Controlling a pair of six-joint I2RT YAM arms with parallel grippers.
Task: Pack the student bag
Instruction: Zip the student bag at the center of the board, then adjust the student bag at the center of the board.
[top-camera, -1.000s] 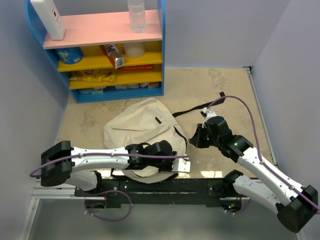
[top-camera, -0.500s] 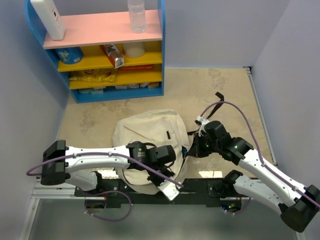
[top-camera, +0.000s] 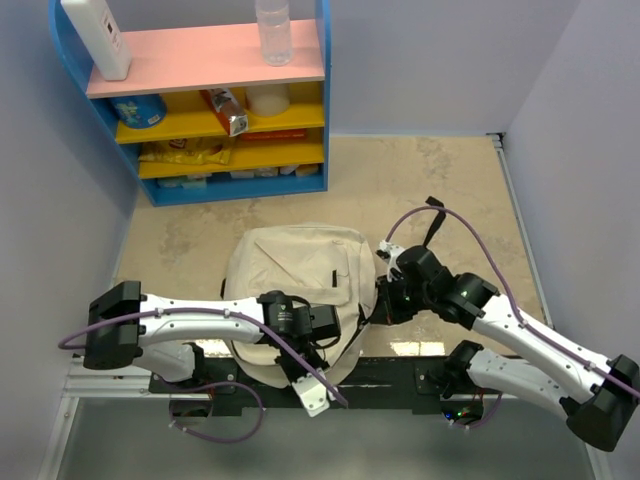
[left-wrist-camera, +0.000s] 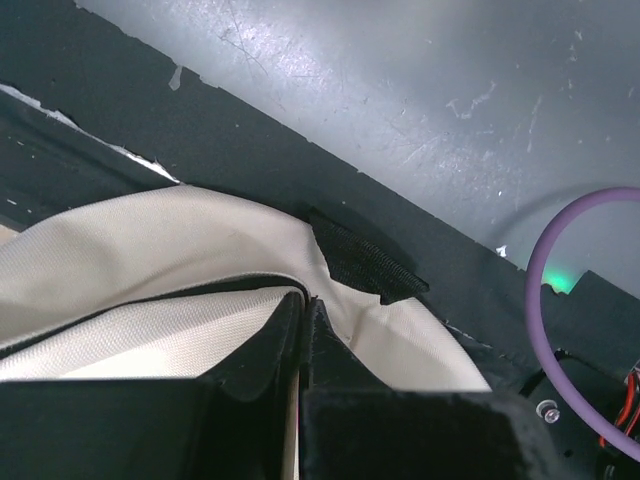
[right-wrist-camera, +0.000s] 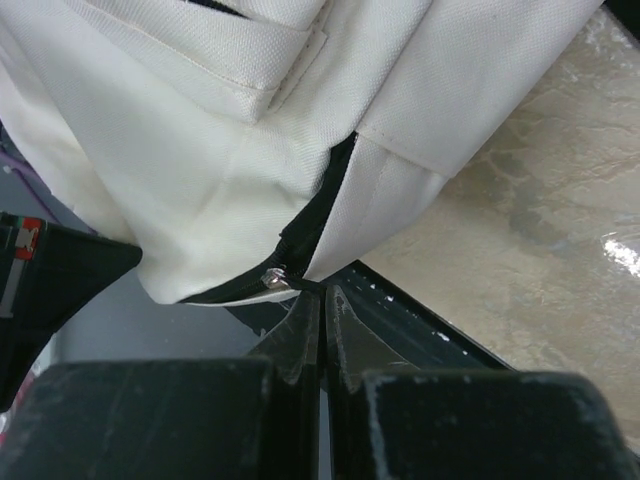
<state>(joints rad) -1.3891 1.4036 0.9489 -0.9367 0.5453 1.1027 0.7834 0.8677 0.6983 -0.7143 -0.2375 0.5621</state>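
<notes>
From above, the student bag (top-camera: 295, 270) lay flat on the table (top-camera: 430, 190), a little toward 6 o'clock of centre, its near edge spilling over the dark base rail (top-camera: 400, 372). The left gripper (top-camera: 328, 345) sat at the bag's 5 o'clock edge and the right gripper (top-camera: 383, 305) at its 3 o'clock side, both touching the canvas. At 11 o'clock the blue shelf (top-camera: 320, 120) held a bottle (top-camera: 273, 30) and snack packets (top-camera: 190, 150), well apart from the bag, and nothing could be seen inside the bag. In the left wrist view, the left gripper (left-wrist-camera: 302, 318) had its fingers pressed together on a fold of the student bag (left-wrist-camera: 150, 250) at the dark seam, above the base rail (left-wrist-camera: 200, 130). In the right wrist view, the right gripper (right-wrist-camera: 322, 305) was likewise closed, apparently pinching the dark edge of the student bag (right-wrist-camera: 200, 150) just beside the metal zip slider (right-wrist-camera: 273, 281). The zip there gaped only as a narrow dark slit. By my reckoning, packing proper had not begun: the bag was merely held, with opening it wide and fetching the shelf goods all left to do.
</notes>
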